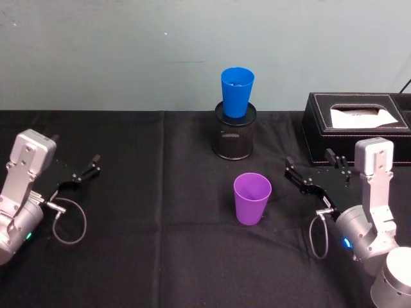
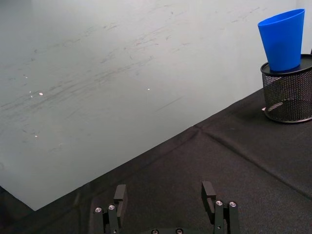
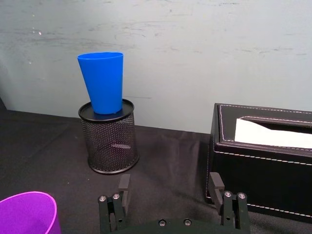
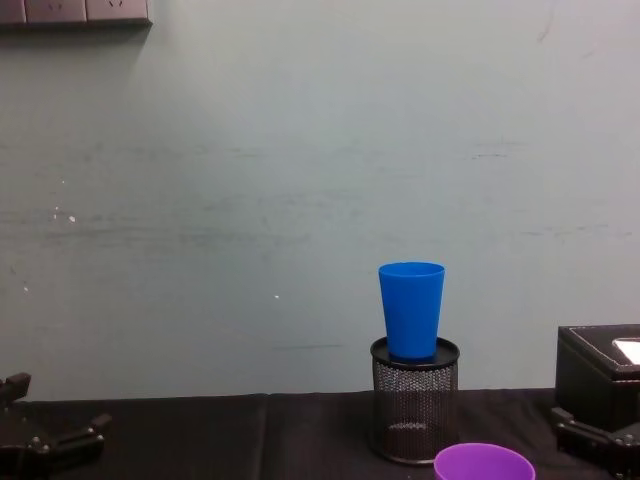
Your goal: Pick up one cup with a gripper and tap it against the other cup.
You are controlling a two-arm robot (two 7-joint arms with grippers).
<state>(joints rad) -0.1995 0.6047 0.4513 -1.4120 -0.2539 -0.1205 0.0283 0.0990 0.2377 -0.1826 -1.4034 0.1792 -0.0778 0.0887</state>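
Purple cup [image 1: 252, 198] stands centre frame, blue cup [image 1: 236, 92] above it on a mesh holder [image 1: 234, 133] (perched, tippable). Right gripper [image 1: 316, 172] and left gripper [image 1: 87, 171] both gape, empty; a hard tap risks toppling blue.

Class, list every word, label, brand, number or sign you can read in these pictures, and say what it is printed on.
None can be read.
The purple cup, blue cup, mesh holder and tissue box are plain.
The tissue in the box carries no legible print.
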